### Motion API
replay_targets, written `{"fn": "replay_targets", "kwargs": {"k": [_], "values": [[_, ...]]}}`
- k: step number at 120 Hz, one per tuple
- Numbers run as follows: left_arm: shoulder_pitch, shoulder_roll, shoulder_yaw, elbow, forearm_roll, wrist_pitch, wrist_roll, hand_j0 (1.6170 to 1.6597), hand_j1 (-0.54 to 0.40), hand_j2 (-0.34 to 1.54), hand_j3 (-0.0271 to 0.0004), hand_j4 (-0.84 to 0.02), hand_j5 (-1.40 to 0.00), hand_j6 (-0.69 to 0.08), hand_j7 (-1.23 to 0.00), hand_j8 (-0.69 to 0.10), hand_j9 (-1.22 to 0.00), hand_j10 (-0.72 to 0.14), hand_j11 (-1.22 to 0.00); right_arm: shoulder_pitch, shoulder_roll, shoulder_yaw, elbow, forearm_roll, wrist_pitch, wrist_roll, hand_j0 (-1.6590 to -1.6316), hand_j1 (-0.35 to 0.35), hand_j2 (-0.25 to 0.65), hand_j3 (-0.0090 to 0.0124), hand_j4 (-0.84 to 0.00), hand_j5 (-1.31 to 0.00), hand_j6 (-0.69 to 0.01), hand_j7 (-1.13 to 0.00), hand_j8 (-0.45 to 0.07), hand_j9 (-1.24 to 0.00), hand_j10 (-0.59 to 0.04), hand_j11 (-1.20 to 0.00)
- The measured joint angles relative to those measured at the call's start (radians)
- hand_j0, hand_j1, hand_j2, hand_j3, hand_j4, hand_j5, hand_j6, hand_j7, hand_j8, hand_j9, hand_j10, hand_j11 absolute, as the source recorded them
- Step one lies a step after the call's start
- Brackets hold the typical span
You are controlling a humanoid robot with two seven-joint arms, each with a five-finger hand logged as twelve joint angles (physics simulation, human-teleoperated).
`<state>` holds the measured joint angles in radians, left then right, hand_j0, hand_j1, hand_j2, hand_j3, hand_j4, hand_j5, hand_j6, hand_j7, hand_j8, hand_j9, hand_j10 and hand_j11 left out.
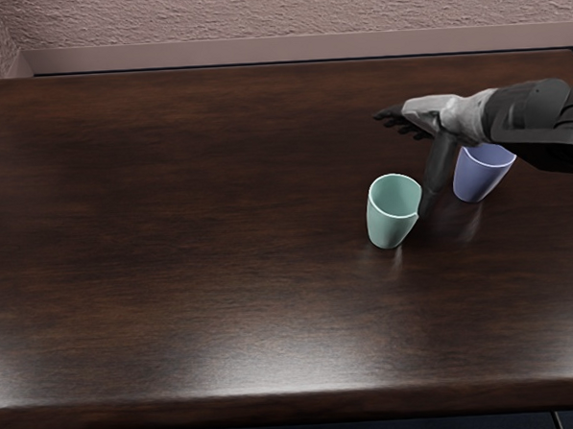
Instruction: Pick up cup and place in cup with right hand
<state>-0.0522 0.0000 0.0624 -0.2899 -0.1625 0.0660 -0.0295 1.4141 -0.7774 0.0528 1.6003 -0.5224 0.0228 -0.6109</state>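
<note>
- Since a grasp likely needs the thumb [439,173] opposite the fingers [397,119], the head view has it hanging low, right hand [445,114] open, nothing held.
- Green cup [387,229]: upright on table [172,230], beside thumb tip, contact unclear; fingers point past it.
- Blue cup [478,178]: thumb's other side, partly hidden by forearm [526,113].
</note>
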Motion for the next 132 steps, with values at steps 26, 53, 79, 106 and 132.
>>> {"fn": "replay_targets", "kwargs": {"k": [26, 53, 79, 106, 132], "values": [[0.0, 0.0, 0.0, 0.0, 0.0, 0.0, 0.0, 1.6581, 0.344, 0.0, 0.0, -0.004, -0.01, -0.004, -0.01, -0.004, -0.01, -0.004, -0.01, -0.012, 0.032, -0.078, 0.023, -0.047, -0.091, 0.0, -1.6581, -0.324, -0.003, 0.0, -0.025, -0.03, -0.026, -0.03, -0.025, -0.03, -0.024, -0.03], [0.0, 0.0, 0.0, 0.0, 0.0, 0.0, 0.0, 1.6581, 0.344, 0.0, 0.0, -0.004, -0.01, -0.004, 0.0, -0.004, 0.0, -0.004, 0.0, -0.019, 0.097, -0.113, 0.013, -0.064, -0.162, 0.0, -1.6581, -0.319, -0.004, 0.0, -0.028, -0.03, -0.029, -0.03, -0.028, -0.03, -0.028, -0.03], [0.0, 0.0, 0.0, 0.0, 0.0, 0.0, 0.0, 1.6581, 0.344, 0.0, 0.0, -0.004, 0.0, -0.004, 0.0, -0.004, 0.0, -0.004, 0.0, -0.02, 0.119, -0.163, 0.009, -0.067, -0.189, 0.0, -1.6581, -0.317, -0.004, 0.0, -0.03, -0.04, -0.031, -0.04, -0.031, -0.04, -0.03, -0.04], [0.0, 0.0, 0.0, 0.0, 0.0, 0.0, 0.0, 1.6581, 0.344, 0.0, 0.0, -0.004, 0.0, -0.004, 0.0, -0.004, 0.0, -0.004, 0.0, -0.019, 0.123, -0.191, 0.008, -0.069, -0.215, 0.0, -1.6581, -0.271, -0.012, 0.0, -0.068, -0.09, -0.069, -0.09, -0.068, -0.09, -0.067, -0.09], [0.0, 0.0, 0.0, 0.0, 0.0, 0.0, 0.0, 1.6581, 0.344, 0.0, 0.0, -0.004, -0.01, -0.004, 0.0, -0.004, 0.0, -0.004, 0.0, -0.021, 0.143, -0.209, 0.0, -0.069, -0.236, 0.0, -1.6581, -0.25, -0.015, 0.0, -0.086, -0.11, -0.087, -0.11, -0.086, -0.11, -0.086, -0.11]]}}
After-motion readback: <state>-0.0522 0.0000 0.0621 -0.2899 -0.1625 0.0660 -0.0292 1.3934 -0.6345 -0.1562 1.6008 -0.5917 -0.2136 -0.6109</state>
